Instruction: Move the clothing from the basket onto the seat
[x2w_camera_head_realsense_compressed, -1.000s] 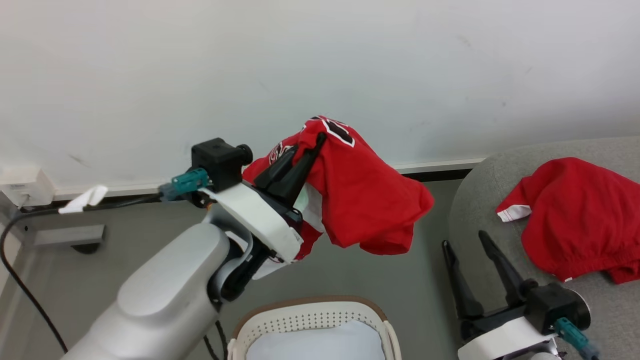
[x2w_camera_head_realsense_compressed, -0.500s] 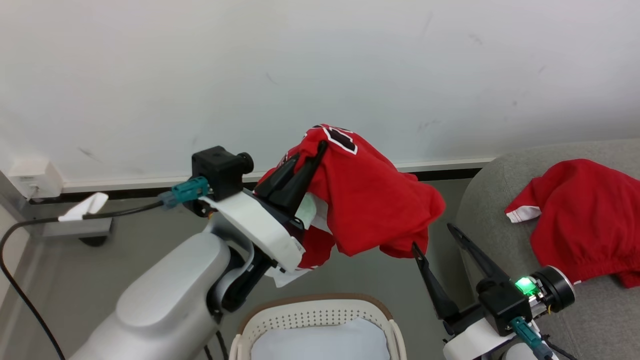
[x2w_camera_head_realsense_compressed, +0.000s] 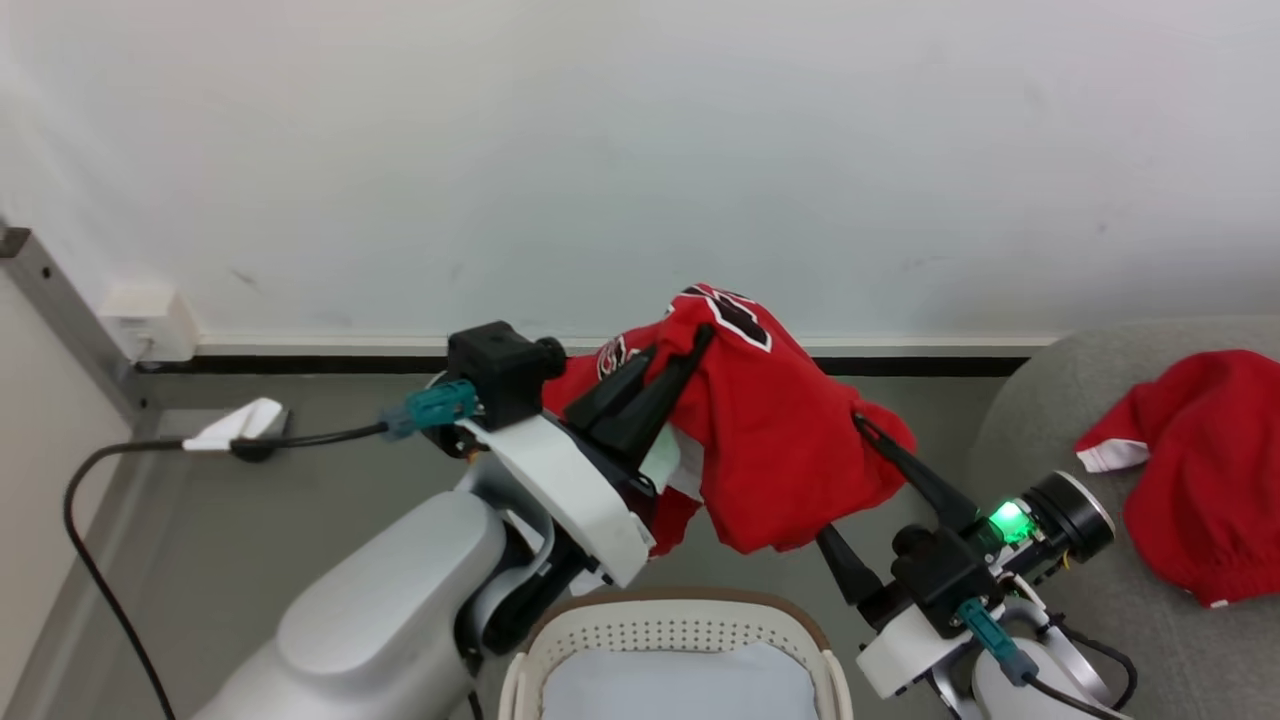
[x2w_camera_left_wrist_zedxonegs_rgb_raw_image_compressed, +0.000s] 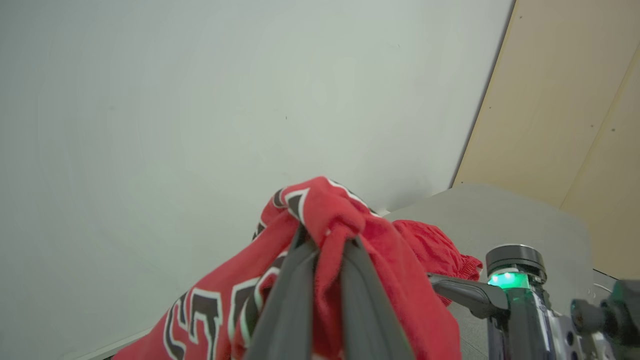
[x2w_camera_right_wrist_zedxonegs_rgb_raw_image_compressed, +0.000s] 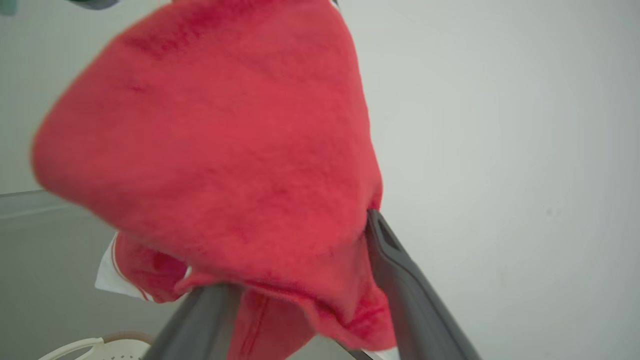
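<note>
carry step in hand: jersey (x2w_camera_head_realsense_compressed: 770, 440) pinched tight by left gripper (x2w_camera_head_realsense_compressed: 680, 342), held aloft above basket (x2w_camera_head_realsense_compressed: 690, 615) at 6 o'clock. right gripper (x2w_camera_head_realsense_compressed: 840, 473) spread wide, nothing gripped, hanging fold straddled. shorts (x2w_camera_head_realsense_compressed: 1210, 470) already laid on seat (x2w_camera_head_realsense_compressed: 1040, 430) at 3 o'clock. next, probably: jersey swung toward 3, released over seat.

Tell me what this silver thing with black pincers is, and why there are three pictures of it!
It is a robot with two arms. One picture comes from a camera on its head, looking down. The other two come from cameras on its wrists. Its left gripper is pinched shut on a red jersey, held up in the air. Its right gripper is open, with its fingers on either side of the jersey's hanging end. Below is a white laundry basket with a pale pad inside. On the right, red shorts lie on a grey seat.
</note>
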